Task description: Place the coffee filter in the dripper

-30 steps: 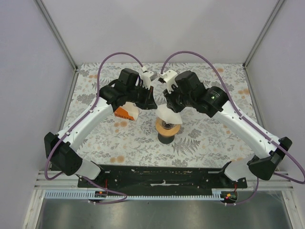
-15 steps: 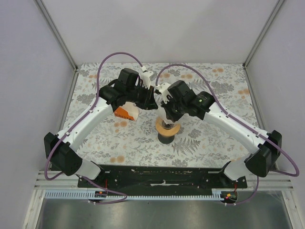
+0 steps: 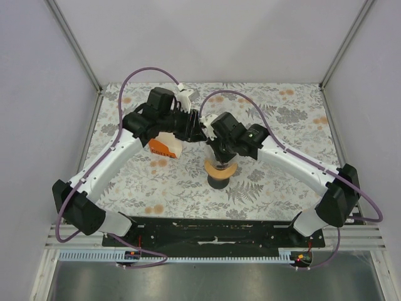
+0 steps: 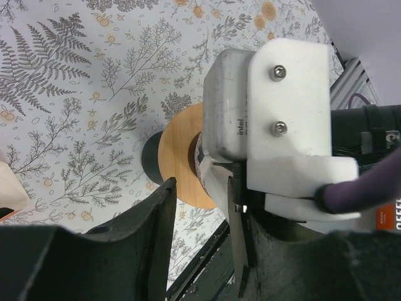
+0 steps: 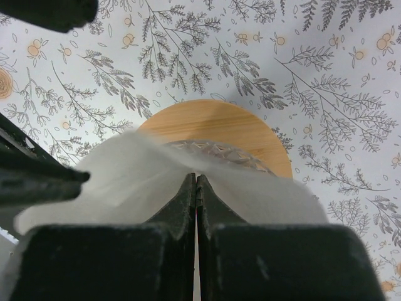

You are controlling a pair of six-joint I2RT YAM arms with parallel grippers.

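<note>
The dripper (image 3: 220, 169), with a tan-orange rim and black base, stands at mid-table. The white coffee filter (image 3: 213, 153) hangs over its opening. My right gripper (image 3: 217, 150) is shut on the filter's edge. In the right wrist view its fingertips (image 5: 196, 183) pinch the paper (image 5: 113, 172), which spreads to both sides, with the dripper rim (image 5: 250, 128) just beyond. My left gripper (image 3: 198, 128) sits close behind, open. In the left wrist view its gripper (image 4: 203, 182) spans bare table, the filter edge (image 4: 218, 182) lies by its right finger, and the dripper (image 4: 178, 157) is below.
An orange and white pack (image 3: 165, 147) lies left of the dripper, under the left arm. The right wrist's white camera housing (image 4: 276, 106) crowds the left gripper. The black base rail (image 3: 213, 229) runs along the near edge, and metal posts frame the back corners.
My right gripper has moved left and down onto the filter over the dripper and shut on it. My left jaws have opened and released the filter.
</note>
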